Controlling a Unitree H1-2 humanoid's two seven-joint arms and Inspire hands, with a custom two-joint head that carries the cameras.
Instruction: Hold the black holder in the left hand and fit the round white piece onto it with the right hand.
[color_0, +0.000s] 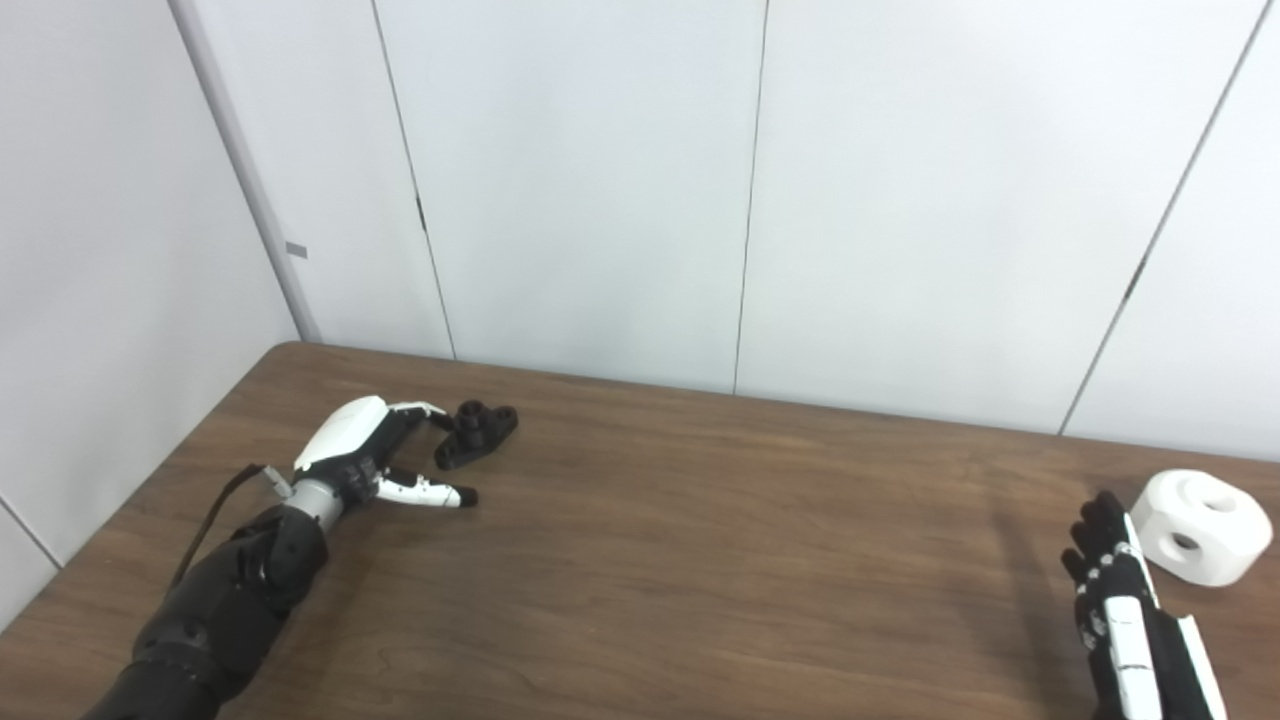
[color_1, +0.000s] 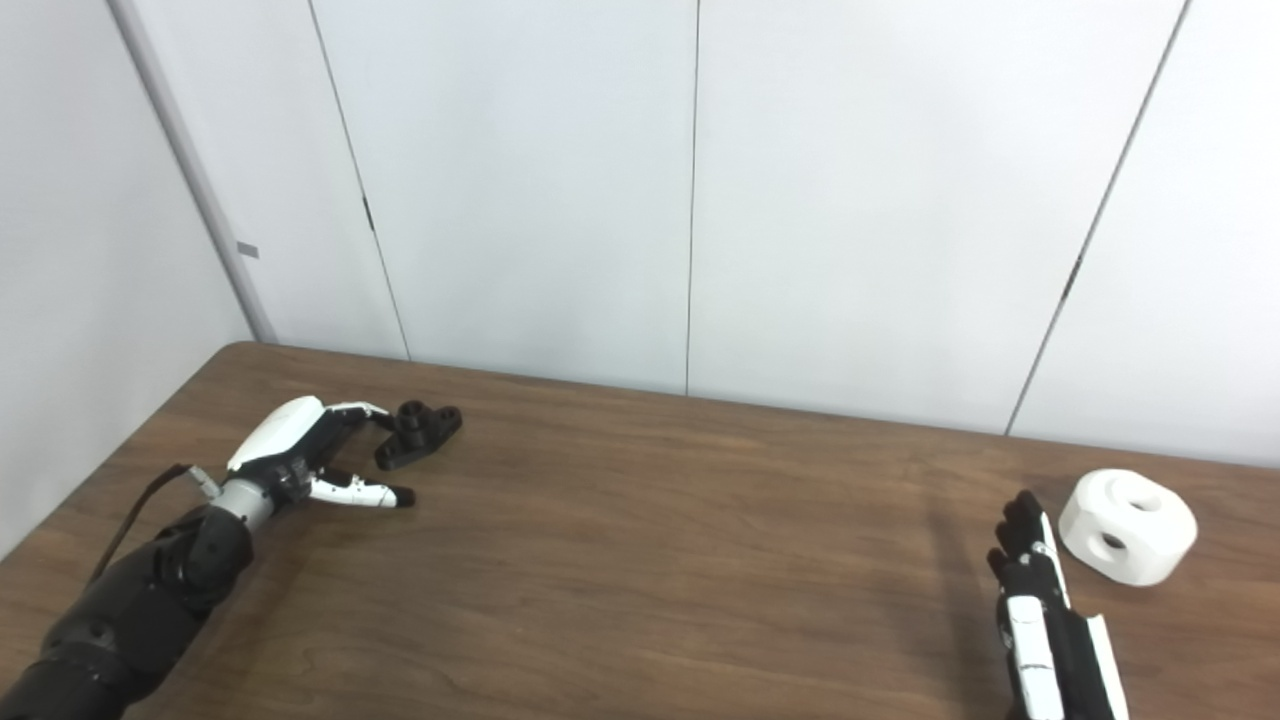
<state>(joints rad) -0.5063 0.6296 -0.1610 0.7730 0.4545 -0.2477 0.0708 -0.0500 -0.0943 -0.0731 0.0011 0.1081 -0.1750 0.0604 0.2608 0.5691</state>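
On the table (color_0: 700, 560), the spread left hand (color_0: 375, 455) appears to touch the black holder (color_0: 477, 433), ungripped; it could be nudged away. The right hand (color_0: 1125, 610), fingers extended, is beside the round white piece (color_0: 1200, 525).

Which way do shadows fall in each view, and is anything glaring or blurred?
Left eye view: soft shadow lies left of the right hand on the table; the white piece is bright, with soft edges. Right eye view: same even light, no glare; the black holder lacks detail.

The holder (color_0: 476, 432) was black and the round piece (color_0: 1201, 526) plain white. Both hands (color_0: 368, 452) (color_0: 1125, 600) were black-and-white; the table (color_0: 700, 560) showed brown woodgrain.
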